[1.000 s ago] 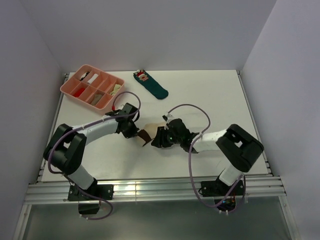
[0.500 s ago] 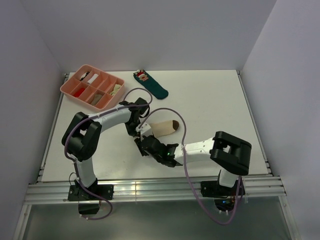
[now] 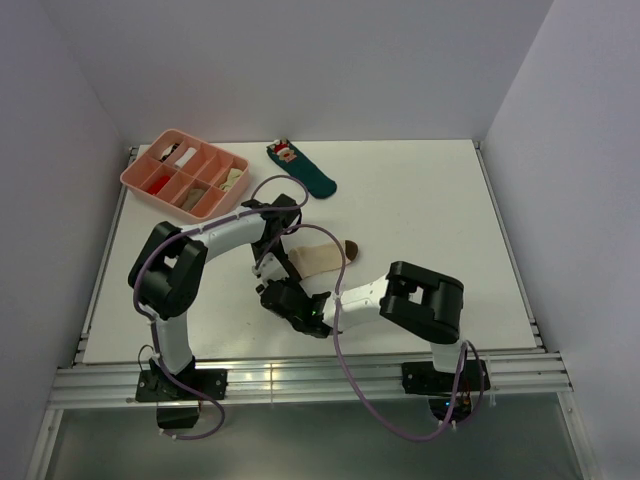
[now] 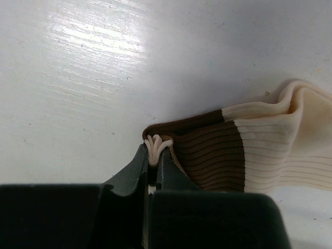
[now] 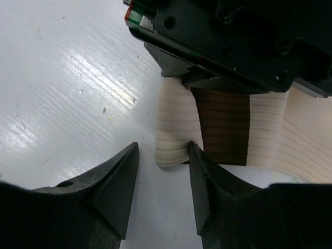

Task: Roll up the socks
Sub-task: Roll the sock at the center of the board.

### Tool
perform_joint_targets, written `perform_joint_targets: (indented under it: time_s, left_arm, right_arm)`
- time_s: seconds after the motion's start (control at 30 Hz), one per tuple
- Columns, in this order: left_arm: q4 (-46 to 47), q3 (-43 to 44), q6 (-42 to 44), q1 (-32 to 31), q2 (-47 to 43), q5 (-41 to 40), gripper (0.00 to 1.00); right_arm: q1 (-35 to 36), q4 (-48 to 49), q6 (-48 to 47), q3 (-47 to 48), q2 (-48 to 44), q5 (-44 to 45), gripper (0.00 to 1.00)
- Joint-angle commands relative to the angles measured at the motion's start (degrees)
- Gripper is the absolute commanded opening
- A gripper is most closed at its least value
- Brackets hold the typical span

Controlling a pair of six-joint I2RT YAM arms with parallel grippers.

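The cream sock with dark brown bands (image 3: 318, 259) lies flat mid-table, its dark toe pointing right. My left gripper (image 3: 268, 264) is shut on its folded cuff edge (image 4: 157, 144); the brown band (image 4: 210, 150) and cream ribbing lie just right of the jaws. My right gripper (image 3: 275, 296) is open just in front of the cuff (image 5: 174, 127), low over the table, and its right fingertip (image 5: 193, 150) touches the cuff's edge. In the right wrist view the gripper (image 5: 163, 155) holds nothing. I cannot pick out a plain tan-brown sock.
A dark teal sock with a red-and-white figure (image 3: 301, 170) lies at the back. A pink compartment tray (image 3: 148, 165) with small items stands at the back left. The left gripper's body (image 5: 233, 36) hangs close above the right fingers.
The right gripper has swung left and nearer, from beside the bunched sock to in front of its cuff. The sock now lies stretched out to the right. The left gripper stayed in place, still gripping.
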Motion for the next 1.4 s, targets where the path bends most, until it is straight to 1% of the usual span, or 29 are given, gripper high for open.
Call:
perform_joint_targets:
  time_s: [0.0,0.1,0.13,0.17,0.2,0.27,0.3,0.47,0.57,0.6,0.7,0.73,0.77,0.8,0.87,0.93,0.97,1.0,1.03,1.17,1.2,1.23,1.27,1.33,1.37]
  left_arm:
    - [-2.9,0.3,1.2,-0.4,2.2,-0.2,0.01]
    - [-2.9,0.6,1.1,-0.4,2.3,0.1,0.0]
    - [-2.9,0.6,1.0,-0.4,2.3,0.2,0.01]
    - [-2.9,0.7,0.8,-0.4,2.3,0.2,0.01]
    - [-2.8,0.5,0.4,-0.4,2.3,0.5,0.01]
    - [-2.5,-0.3,-0.7,-0.2,1.8,0.8,0.04]
    - [-2.0,-0.7,-1.1,0.0,1.3,1.3,0.04]
    - [0.3,-2.9,-3.9,1.9,-1.7,4.3,0.1]
    - [1.2,-3.9,-6.0,3.0,-3.2,5.9,0.12]
    - [1.7,-4.8,-7.1,3.2,-4.3,6.5,0.13]
    - [3.6,-5.9,-9.1,3.7,-6.2,7.0,0.17]
    - [3.9,-6.1,-9.6,3.8,-7.3,6.8,0.28]
    - [4.5,-6.3,-10.0,3.8,-8.0,6.6,0.38]
    - [5.3,-6.8,-10.7,3.8,-8.6,6.3,0.45]
    - [6.2,-7.2,-11.2,3.9,-10.9,5.7,0.57]
    - [7.3,-7.5,-12.0,3.9,-13.2,4.4,0.63]
    - [7.5,-7.9,-12.6,3.9,-13.9,3.9,0.68]
    - [8.7,-8.2,-12.7,3.9,-15.5,3.1,0.71]
    - [9.2,-8.6,-13.0,3.9,-16.4,2.9,0.73]
    - [13.3,-13.2,-13.1,4.0,-20.4,3.1,0.73]
    - [14.6,-14.3,-12.6,4.0,-21.9,3.5,0.73]
    - [17.2,-15.6,-12.2,4.0,-22.8,4.2,0.74]
    - [17.9,-17.9,-12.4,4.0,-23.6,4.2,0.74]
    - [20.5,-20.7,-12.1,4.0,-26.6,4.9,0.74]
    - [24.0,-23.9,-11.6,4.0,-27.6,5.7,0.75]
  right_arm:
    - [0.5,-0.1,-0.3,3.3,2.2,3.1,0.5]
    - [0.5,-1.3,0.3,4.3,4.0,3.5,0.43]
    - [0.5,-1.9,0.5,4.4,4.4,3.2,0.34]
    - [0.5,-2.2,0.9,4.5,4.5,3.1,0.28]
    - [0.5,-3.1,1.8,4.2,4.5,2.8,0.15]
    - [0.5,-3.7,3.8,3.7,4.2,2.2,0.04]
    - [0.5,-4.2,4.6,2.5,3.9,1.8,0.0]
    - [-0.1,-4.9,9.9,-2.7,0.6,-0.7,0.0]
    - [-1.1,-3.3,13.4,-7.2,-2.0,-4.9,0.0]
    - [-2.0,-2.0,14.4,-9.4,-2.7,-7.9,0.0]
    - [-4.3,0.0,15.9,-12.8,-5.2,-12.7,0.0]
    - [-5.0,0.8,16.3,-13.3,-5.8,-16.5,0.0]
    - [-5.7,1.0,16.7,-13.6,-6.2,-18.1,0.0]
    - [-6.3,1.6,17.2,-14.2,-6.5,-19.7,0.0]
    - [-7.5,2.4,17.9,-15.0,-7.2,-23.7,0.0]
    - [-9.4,4.2,19.4,-16.7,-7.7,-27.2,0.0]
    - [-10.1,4.9,20.8,-17.3,-8.0,-30.6,0.0]
    - [-11.0,6.5,21.5,-18.6,-8.2,-31.6,0.0]
    - [-12.9,7.5,22.3,-19.4,-8.2,-36.2,0.0]
    - [-17.2,9.7,26.6,-20.8,-6.6,-43.9,0.0]
    - [-18.1,11.6,27.4,-21.5,-6.1,-45.6,0.0]
    - [-18.8,12.8,28.3,-21.9,-5.3,-46.9,0.0]
    - [-20.3,14.0,30.0,-22.4,-4.9,-49.7,0.0]
    - [-21.7,16.8,31.6,-23.4,-3.6,-52.0,0.0]
    - [-23.0,18.0,33.1,-23.7,-3.0,-54.3,0.0]
